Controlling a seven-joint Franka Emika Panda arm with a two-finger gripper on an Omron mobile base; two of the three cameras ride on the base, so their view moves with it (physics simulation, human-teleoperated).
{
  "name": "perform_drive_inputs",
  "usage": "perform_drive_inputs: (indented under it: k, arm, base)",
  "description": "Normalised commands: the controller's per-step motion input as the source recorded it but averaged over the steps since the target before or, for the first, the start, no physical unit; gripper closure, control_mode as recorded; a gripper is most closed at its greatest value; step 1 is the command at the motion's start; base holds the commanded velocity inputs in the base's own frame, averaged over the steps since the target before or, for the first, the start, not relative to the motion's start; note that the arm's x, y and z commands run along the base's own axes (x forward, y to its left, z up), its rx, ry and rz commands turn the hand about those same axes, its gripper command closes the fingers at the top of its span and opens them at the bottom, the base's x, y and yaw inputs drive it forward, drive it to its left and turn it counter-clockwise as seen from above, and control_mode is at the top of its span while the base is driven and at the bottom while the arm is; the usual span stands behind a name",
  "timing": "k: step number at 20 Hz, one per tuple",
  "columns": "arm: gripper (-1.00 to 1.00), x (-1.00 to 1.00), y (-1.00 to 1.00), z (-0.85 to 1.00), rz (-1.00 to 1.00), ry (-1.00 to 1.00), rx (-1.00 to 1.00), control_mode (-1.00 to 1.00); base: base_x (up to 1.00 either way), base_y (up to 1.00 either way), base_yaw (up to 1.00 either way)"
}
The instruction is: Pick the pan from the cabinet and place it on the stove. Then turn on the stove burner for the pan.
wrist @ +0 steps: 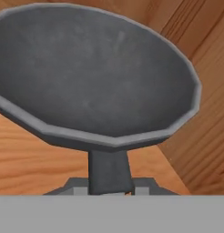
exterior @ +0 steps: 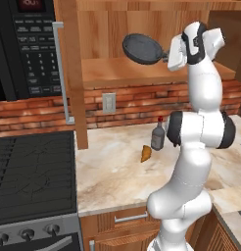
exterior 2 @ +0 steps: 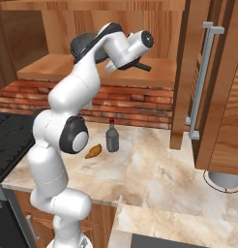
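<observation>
The pan [exterior: 143, 48] hangs in the air inside the open cabinet [exterior: 156, 73], tilted, its round dark bowl clear of the wooden shelf below it. In the hand view the pan [wrist: 93, 75] looms close, its handle running straight down between the two fingers [wrist: 77, 184] — the gripper [wrist: 109, 189] is closed on the pan's handle. In the left base view the gripper [exterior: 170, 55] sits at the right edge of the pan, at the end of the white arm [exterior: 196, 147] that rises from the floor and bends up into the cabinet. From the right base view the pan [exterior 2: 82, 44] peeks out behind the arm's wrist, with the dark handle end sticking out to the right over the shelf.

The cabinet door [exterior: 68, 73] stands open, its long silver handle [exterior: 61, 73] facing the microwave [exterior: 27, 46]. Below the shelf runs a brick wall [exterior: 127, 105] with a light switch plate [exterior: 108, 103]. On the marble counter [exterior: 112, 171] stand a small dark bottle [exterior: 157, 135] with a red cap and, just beside it, an orange-brown piece of food [exterior: 146, 153] — apart from each other. To the left lies the stove [exterior: 32, 171], its black grates bare, a row of knobs [exterior: 27, 234] along its steel front.
</observation>
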Motion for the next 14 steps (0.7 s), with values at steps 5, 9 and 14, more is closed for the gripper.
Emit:
perform_drive_inputs:
  k: [5,9,14]
  arm:
    - [1.0,-0.14,0.13,0.0,0.0,-0.25,0.0,-1.0]
    - [1.0,-0.28,0.09,0.0,-0.01,-0.2,-0.01,-1.0]
    - [1.0,-0.35,0.03,0.0,-0.03,-0.18,-0.03,-1.0]
  base:
    - [0.0,0.0,0.0]
    - [0.0,0.0,0.0]
    - [0.0,0.0,0.0]
